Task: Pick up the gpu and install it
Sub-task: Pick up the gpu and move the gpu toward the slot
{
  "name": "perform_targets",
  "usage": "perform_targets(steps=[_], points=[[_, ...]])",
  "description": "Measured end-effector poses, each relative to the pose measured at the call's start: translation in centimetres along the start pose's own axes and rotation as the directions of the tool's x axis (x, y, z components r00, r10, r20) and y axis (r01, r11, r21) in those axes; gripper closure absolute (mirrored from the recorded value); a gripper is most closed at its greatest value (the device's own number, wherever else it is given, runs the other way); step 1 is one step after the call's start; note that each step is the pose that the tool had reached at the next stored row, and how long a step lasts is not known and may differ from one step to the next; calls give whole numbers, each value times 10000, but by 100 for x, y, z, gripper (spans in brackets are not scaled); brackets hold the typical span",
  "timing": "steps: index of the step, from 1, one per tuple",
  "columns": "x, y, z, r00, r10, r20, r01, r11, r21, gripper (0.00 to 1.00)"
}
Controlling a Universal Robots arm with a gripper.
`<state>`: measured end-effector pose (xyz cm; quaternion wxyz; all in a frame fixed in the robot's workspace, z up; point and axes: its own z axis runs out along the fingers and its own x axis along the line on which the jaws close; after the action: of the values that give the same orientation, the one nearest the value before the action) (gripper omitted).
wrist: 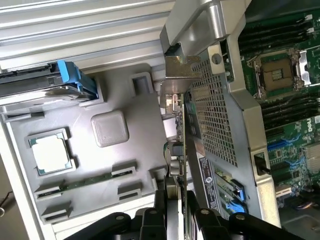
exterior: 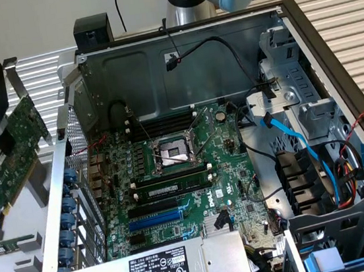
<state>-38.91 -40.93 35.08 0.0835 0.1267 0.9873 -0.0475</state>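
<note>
Hand (wrist: 175,212) clamped on the gpu (exterior: 8,157) by one edge (presumably to leave its connector edge free). Case (exterior: 160,65) lies open, motherboard (exterior: 236,169) facing up for access. The gpu hangs tilted outside the case wall, at nine o'clock.

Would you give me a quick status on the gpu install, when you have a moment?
Gripper shut on gpu. Held tilted outside case wall, not seated. Wall stands between it and motherboard.

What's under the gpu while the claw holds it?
A gray tray, with a processor in one recess and a thin green stick in a slot. The tray directly beneath the gpu and claw is covered.
</note>
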Motion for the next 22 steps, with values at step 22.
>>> perform_targets(steps=[22], points=[[-161,-55,-985,10000,1,1,-1,10000,0,73]])
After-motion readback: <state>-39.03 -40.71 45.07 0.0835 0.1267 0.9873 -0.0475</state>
